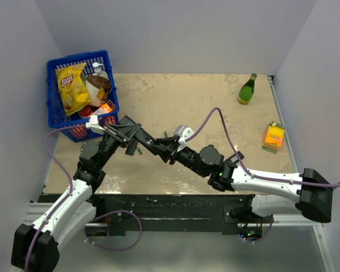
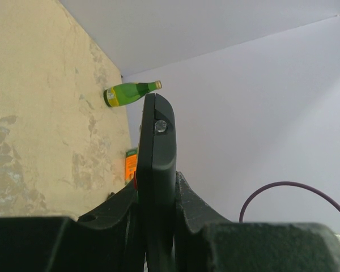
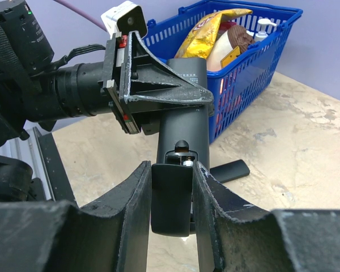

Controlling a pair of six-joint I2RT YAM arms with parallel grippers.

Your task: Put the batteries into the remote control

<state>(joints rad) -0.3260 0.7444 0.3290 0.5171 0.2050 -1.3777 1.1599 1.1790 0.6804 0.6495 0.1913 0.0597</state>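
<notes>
My left gripper (image 3: 158, 93) is shut on the remote control (image 3: 184, 119), a long black bar held in the air with its back toward the right wrist camera. Seen edge-on in the left wrist view, the remote control (image 2: 156, 153) stands between the left fingers. My right gripper (image 3: 171, 170) is shut on the small black back cover (image 3: 171, 198), which sits against the remote's open battery compartment. A pale metal piece (image 3: 187, 162) glints inside the compartment; I cannot tell whether it is one of the batteries. From above, both grippers meet mid-table, left gripper (image 1: 127, 135) and right gripper (image 1: 161, 146).
A blue basket (image 1: 54, 96) with a chips bag (image 1: 72, 85) and other groceries stands at the back left, close behind the left gripper. A green bottle (image 1: 247, 89) and an orange box (image 1: 274, 136) are at the right. Another black remote (image 3: 229, 170) lies on the table below.
</notes>
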